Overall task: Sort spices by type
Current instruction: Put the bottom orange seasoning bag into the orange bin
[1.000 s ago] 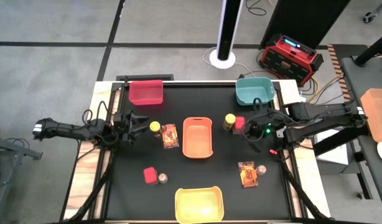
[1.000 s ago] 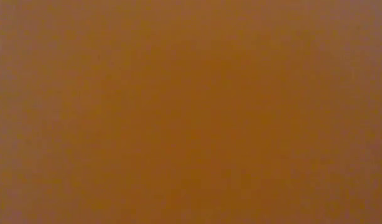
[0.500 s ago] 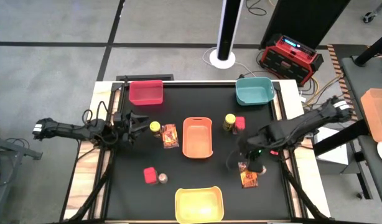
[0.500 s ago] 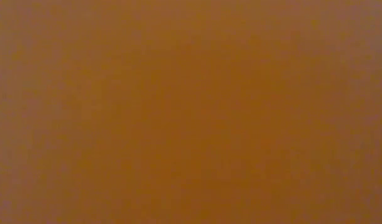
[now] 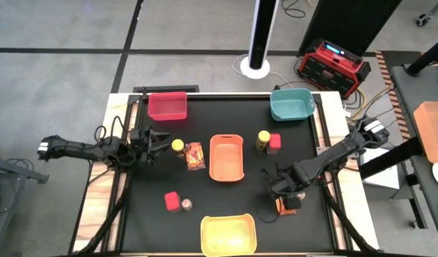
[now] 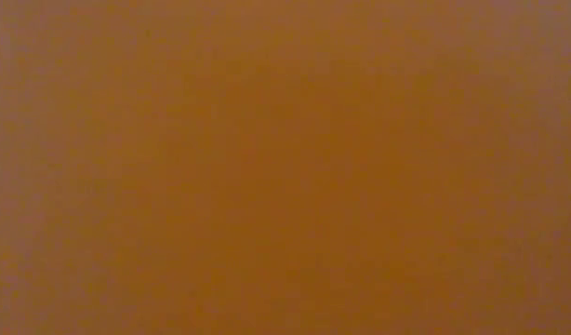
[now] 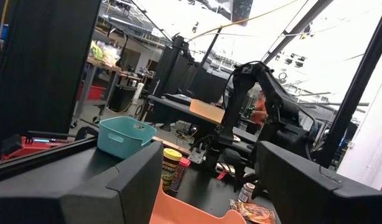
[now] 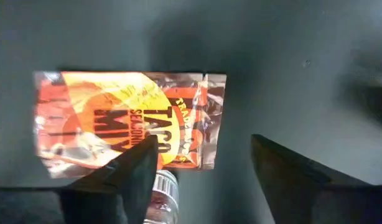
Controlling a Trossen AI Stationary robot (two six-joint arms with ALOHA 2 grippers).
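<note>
Right arm is swinging down from beside the teal bin [image 5: 291,105] to the near-right packet.

Right gripper [image 8: 203,171] is hovering open and empty over the taco seasoning packet [image 8: 125,121] — a tiny silver-lidded jar [image 8: 161,198] touching it — on the black table [image 5: 326,235]; next it needs lowering astride. Left gripper [image 5: 162,140] is waiting by a yellow-lidded jar [image 5: 177,146].

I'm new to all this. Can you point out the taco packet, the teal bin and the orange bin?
taco packet [image 8: 125,118]: right wrist view, middle of its printed face.
teal bin [image 5: 291,106]: high view, its inside floor.
orange bin [image 5: 227,158]: high view, its inside floor.
</note>
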